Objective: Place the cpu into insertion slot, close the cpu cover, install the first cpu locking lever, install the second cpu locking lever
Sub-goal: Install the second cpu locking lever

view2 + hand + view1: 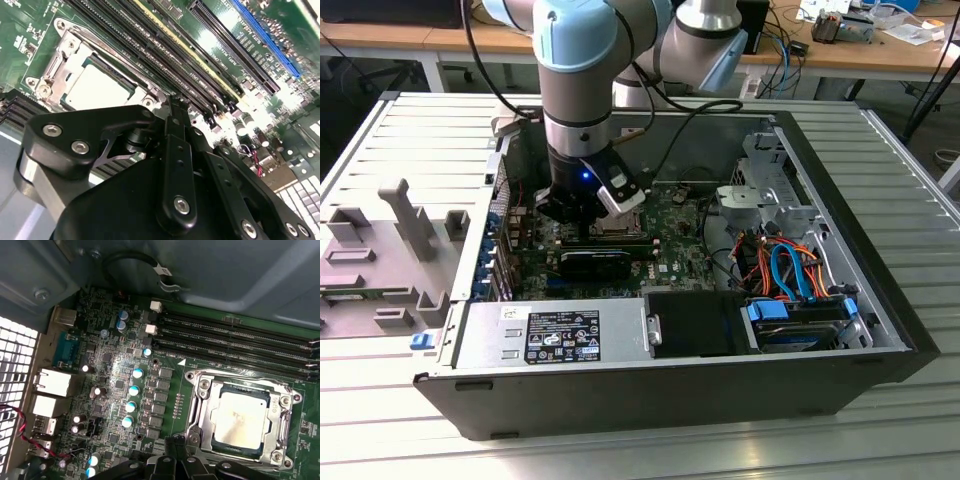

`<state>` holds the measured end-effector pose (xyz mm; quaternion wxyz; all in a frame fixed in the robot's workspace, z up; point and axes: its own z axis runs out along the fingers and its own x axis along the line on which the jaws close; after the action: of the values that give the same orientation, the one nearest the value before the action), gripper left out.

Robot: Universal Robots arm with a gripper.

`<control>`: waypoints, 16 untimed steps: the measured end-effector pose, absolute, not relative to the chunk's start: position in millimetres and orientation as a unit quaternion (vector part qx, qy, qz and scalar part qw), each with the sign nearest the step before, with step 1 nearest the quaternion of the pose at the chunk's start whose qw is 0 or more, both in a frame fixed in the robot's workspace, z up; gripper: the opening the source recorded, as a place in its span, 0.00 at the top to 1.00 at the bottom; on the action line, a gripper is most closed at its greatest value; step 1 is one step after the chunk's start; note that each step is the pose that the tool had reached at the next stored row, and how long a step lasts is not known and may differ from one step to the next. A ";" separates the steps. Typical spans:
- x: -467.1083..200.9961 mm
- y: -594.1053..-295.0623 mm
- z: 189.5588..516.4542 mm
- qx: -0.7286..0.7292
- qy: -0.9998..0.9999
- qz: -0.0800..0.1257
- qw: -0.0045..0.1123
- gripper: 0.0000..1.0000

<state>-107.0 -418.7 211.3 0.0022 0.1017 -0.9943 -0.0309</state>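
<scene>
The cpu is a small square chip with a pale silver top, catching a yellowish glare. It already sits in the slot, and the cover, a thin silvery frame with screws at its corners, lies flat around it. In the second wrist view the same chip shows just past the claw's black linkage, with the frame edging it.

The green board lies inside an open grey case resting on a ribbed metal desk. Long black memory slots run beside the socket. Orange and blue cables curl in the case well off to the exterior view's right of the claw. Wooden benches stand behind.

The arm drops straight down into the case, wrist vertical. The claw hangs just above the board, right beside the socket's edge, its fingertips pressed together and gripping nothing.
</scene>
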 end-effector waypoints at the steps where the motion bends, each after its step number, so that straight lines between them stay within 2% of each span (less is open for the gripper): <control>1: -107.0 -418.7 214.0 0.102 -0.994 -0.031 0.002 0.89; 5: -105.5 -418.7 223.3 0.103 -0.994 -0.031 0.003 0.89; 7: -99.1 -418.6 223.8 0.104 -0.994 -0.031 0.007 0.89; 12: -79.9 -418.7 223.8 0.105 -0.994 -0.033 0.024 0.89; 16: -59.1 -418.7 223.8 0.106 -0.993 -0.035 0.043 0.89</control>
<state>-59.1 -418.7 223.8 0.0427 0.1062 -0.9928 -0.0352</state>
